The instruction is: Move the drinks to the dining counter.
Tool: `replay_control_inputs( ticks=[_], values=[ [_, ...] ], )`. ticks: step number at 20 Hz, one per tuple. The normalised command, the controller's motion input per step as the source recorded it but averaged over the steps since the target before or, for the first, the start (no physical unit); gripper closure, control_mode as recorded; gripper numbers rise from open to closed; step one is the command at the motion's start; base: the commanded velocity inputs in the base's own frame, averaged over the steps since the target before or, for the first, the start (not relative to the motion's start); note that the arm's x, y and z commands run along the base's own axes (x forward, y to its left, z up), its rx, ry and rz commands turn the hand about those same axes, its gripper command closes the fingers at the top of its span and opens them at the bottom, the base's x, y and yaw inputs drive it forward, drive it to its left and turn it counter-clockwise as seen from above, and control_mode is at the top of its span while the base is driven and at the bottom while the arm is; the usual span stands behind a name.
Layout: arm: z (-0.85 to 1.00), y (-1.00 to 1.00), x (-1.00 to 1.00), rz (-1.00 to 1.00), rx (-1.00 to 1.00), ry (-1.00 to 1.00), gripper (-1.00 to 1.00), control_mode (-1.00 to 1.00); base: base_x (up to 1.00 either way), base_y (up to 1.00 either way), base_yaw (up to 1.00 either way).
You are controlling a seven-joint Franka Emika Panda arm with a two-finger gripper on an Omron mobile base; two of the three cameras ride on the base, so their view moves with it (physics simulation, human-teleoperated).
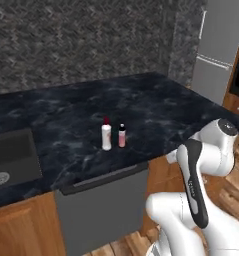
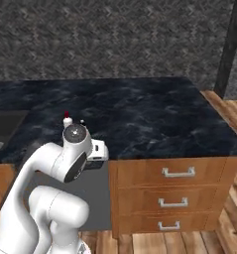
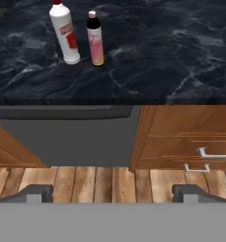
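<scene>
Two drinks stand side by side on the dining counter (image 1: pixel 166 110) (image 3: pixel 171 47) near its front edge. One is a slim white bottle with a red cap (image 1: pixel 106 136) (image 3: pixel 65 33). The other, just to its right, is a small pink-and-white bottle with a dark cap (image 1: pixel 122 136) (image 3: pixel 95 40). In the right base view the white bottle's top (image 2: pixel 67 119) peeks out behind the arm. My gripper (image 3: pixel 113 194) is open with nothing between its fingers. It hangs in front of the counter, higher than the counter's edge, well short of the bottles.
A dark sink (image 1: pixel 11 155) is set into the counter's left end. Under the counter sit a grey dishwasher front (image 1: pixel 103 205) (image 3: pixel 67 137) and wooden drawers (image 2: pixel 174 193) (image 3: pixel 190 137). A steel fridge (image 1: pixel 216 50) stands at the far right. Wooden floor (image 3: pixel 109 179) lies below.
</scene>
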Motion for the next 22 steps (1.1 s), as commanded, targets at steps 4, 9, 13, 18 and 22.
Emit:
replay_control_inputs(
  ticks=[4, 9, 13, 18, 22],
  values=[
    [0.00, 0.00, 0.00, 0.00, 0.00, 0.00, -1.00, 1.00, 0.00, 0.00, -0.70],
    [0.00, 0.00, 0.00, 0.00, 0.00, 0.00, -1.00, 1.00, 0.00, 0.00, -0.74],
    [0.00, 0.00, 0.00, 0.00, 0.00, 0.00, -1.00, 1.00, 0.00, 0.00, -0.70],
    [0.00, 0.00, 0.00, 0.00, 0.00, 0.00, -1.00, 1.00, 0.00, -0.10, -0.59],
    [0.00, 0.00, 0.00, 0.00, 0.00, 0.00, -1.00, 1.00, 0.00, -0.47, -0.43]
  ],
)
